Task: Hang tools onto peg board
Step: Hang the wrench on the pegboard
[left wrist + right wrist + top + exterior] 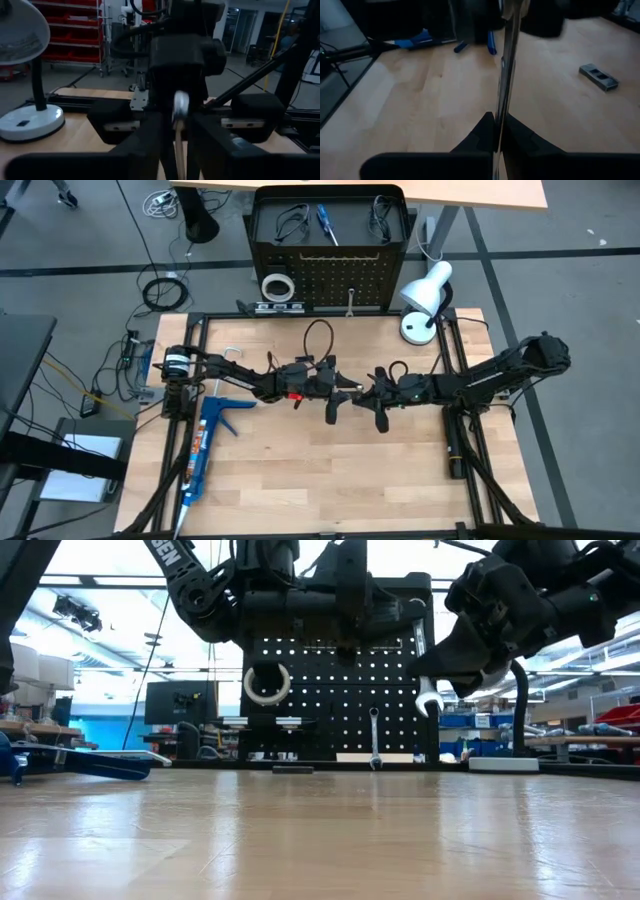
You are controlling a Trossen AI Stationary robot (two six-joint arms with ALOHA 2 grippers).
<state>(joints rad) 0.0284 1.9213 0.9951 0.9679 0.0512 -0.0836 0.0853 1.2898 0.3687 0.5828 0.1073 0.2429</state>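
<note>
R gripper [496,127]: jaws pressed together on a silver wrench [506,75], gripping its shank edge-on; the tool stands upright, crosswise to the fingers, its upper end at the L gripper. In the low view the wrench's open-end head [429,700] shows just below the R gripper [470,675], held in the air, clear of the table.

L gripper [177,137]: fingers stand narrowly apart, either side of the same wrench's far end [180,107]. Contact w/ the tool cannot be told. In the high view the two grippers meet nose to nose over mid-table, L [340,388] and R [368,392].

Peg board [330,275]: upright at the far table edge. On it: white tape ring [277,285], a second wrench [374,735] hanging on its front, blue-handled screwdriver [326,223] and black wire loops [289,220] up top.

Writing: white letters on the L arm in the low view, partly cut off, approx. "GEN" [172,555]. Nothing else legible.

Surface: light wood table [330,470], black frame rails. Blue caulking gun [205,445] lies at L side; white desk lamp [425,295] at far R corner; a small grey block [599,76] lies on the wood.

Room: grey floor w/ cables, red shelving behind, monitors and benches beyond.
</note>
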